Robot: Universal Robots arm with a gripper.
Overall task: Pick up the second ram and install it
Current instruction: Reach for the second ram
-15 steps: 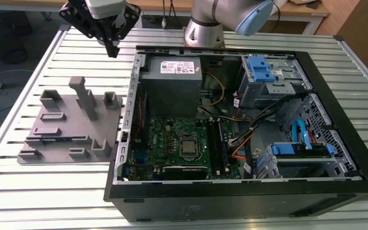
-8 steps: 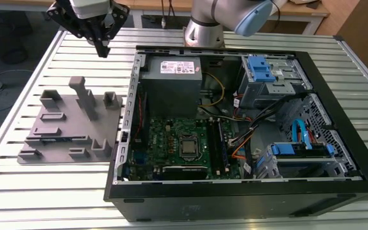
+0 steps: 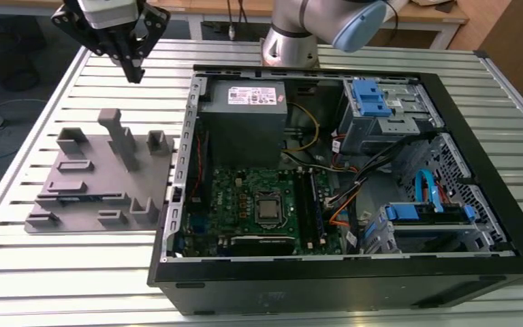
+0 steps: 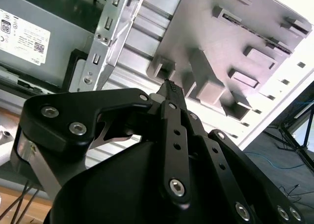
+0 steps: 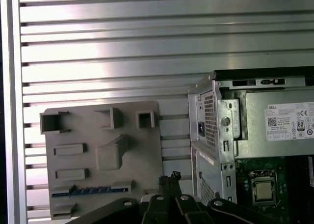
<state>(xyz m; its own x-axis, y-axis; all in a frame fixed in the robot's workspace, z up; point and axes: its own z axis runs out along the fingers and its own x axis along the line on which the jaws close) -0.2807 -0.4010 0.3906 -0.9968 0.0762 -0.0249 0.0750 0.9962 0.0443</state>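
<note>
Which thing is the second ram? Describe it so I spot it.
On the exterior view's left of the open computer case lies a grey fixture plate. In a long slot of it sits the second ram: a thin dark strip with blue marks, where every neighbour is plain grey.

**Gripper (image 5: 170, 177) hangs empty**

Its black fingers, drawn together, sit over the slatted metal table (image 5: 147, 42) between a grey holder (image 5: 88, 130) and the open computer case (image 5: 211, 121). The second ram (image 5: 91, 190), a thin dark strip with blue marks, stands edge-up in a holder slot. Inside the case: a labelled power supply (image 5: 274, 140) and a processor (image 5: 265, 192) on the green motherboard (image 5: 243, 180)
</note>
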